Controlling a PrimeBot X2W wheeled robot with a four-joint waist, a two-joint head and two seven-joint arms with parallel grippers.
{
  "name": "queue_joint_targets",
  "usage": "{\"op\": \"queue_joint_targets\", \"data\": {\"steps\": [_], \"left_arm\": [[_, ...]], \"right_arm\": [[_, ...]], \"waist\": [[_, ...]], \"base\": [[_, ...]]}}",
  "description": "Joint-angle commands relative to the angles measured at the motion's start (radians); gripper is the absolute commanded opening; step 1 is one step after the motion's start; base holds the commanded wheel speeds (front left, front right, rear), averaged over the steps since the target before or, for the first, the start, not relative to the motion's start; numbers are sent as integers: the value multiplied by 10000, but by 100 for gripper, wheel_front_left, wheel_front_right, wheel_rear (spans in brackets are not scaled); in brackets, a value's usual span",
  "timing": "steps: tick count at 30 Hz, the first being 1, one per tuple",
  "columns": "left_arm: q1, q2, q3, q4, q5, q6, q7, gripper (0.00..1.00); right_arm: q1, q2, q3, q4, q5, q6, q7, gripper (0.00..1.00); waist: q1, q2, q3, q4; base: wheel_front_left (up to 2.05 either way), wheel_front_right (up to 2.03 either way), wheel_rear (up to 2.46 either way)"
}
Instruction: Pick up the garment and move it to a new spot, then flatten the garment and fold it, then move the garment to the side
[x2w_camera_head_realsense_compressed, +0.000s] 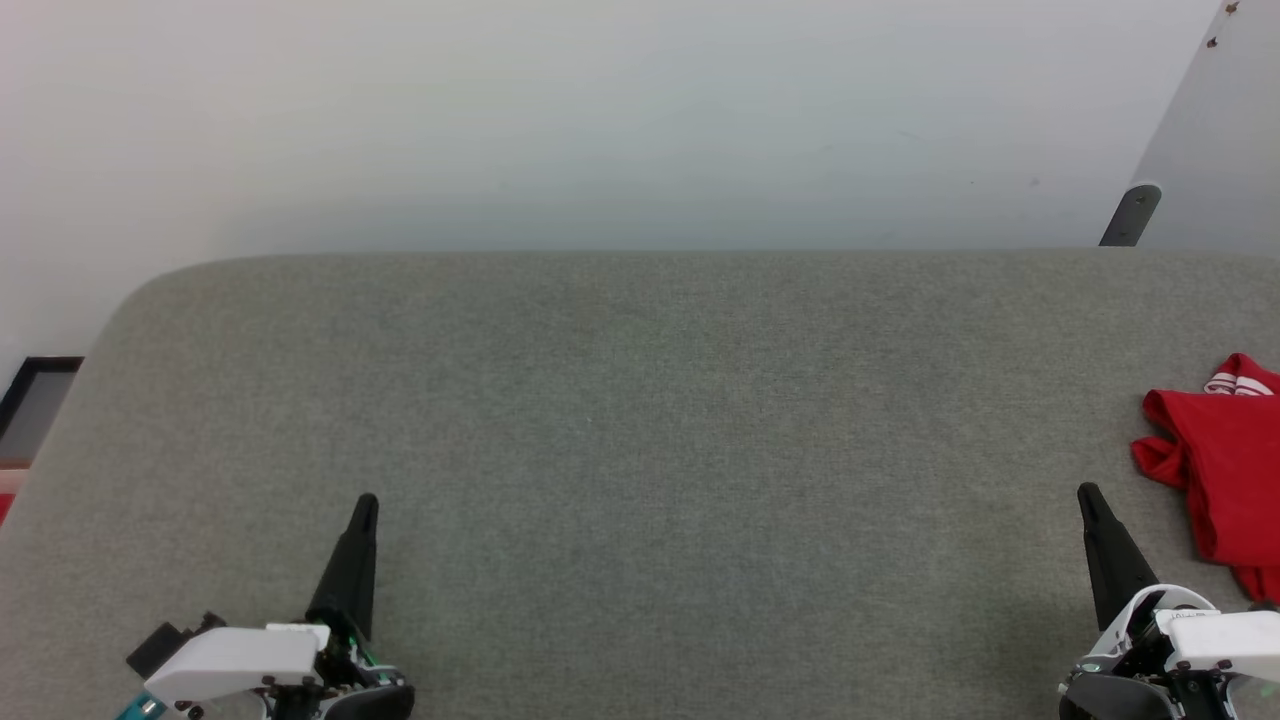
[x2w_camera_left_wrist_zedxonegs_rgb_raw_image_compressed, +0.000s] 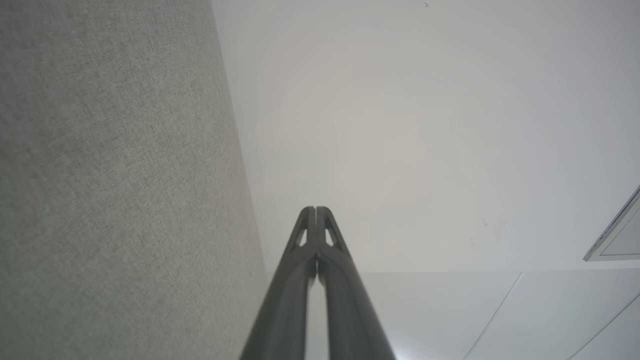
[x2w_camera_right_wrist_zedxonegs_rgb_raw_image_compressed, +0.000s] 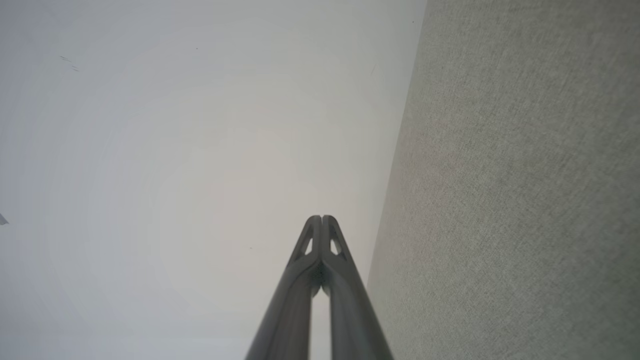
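Grey fabric surface (x2w_camera_head_realsense_compressed: 640, 400) — garment (x2w_camera_head_realsense_compressed: 1225, 470) folded at right edge | left pincer (x2w_camera_head_realsense_compressed: 366, 500) closed, empty | right pincer (x2w_camera_head_realsense_compressed: 1086, 492) closed, empty

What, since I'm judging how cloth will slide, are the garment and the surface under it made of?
Garment: thin, soft red fabric, likely a synthetic knit; it lies in limp folds. Surface: grey woven textile, matte, perhaps felt-like upholstery; fine weave grain shows in wrist views.
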Motion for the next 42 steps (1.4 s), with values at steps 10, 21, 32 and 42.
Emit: {"op": "queue_joint_targets", "data": {"steps": [10, 21, 32, 42], "left_arm": [[-84, 5, 21, -15, -33, -35, 33, 0], [-84, 5, 20, -15, -34, -35, 32, 0], [-84, 5, 18, -16, -35, -35, 31, 0], [-84, 5, 20, -17, -35, -35, 31, 0]], "right_arm": [[-29, 35, 1, -26, 31, 4, 27, 0], [-29, 35, 2, -27, 32, 4, 26, 0], [-29, 35, 3, -27, 32, 4, 27, 0], [-29, 35, 3, -27, 33, 4, 26, 0]], "waist": [[0, 0, 0, 0], [0, 0, 0, 0], [0, 0, 0, 0], [0, 0, 0, 0]], "base": [[0, 0, 0], [0, 0, 0], [0, 0, 0], [0, 0, 0]]}}
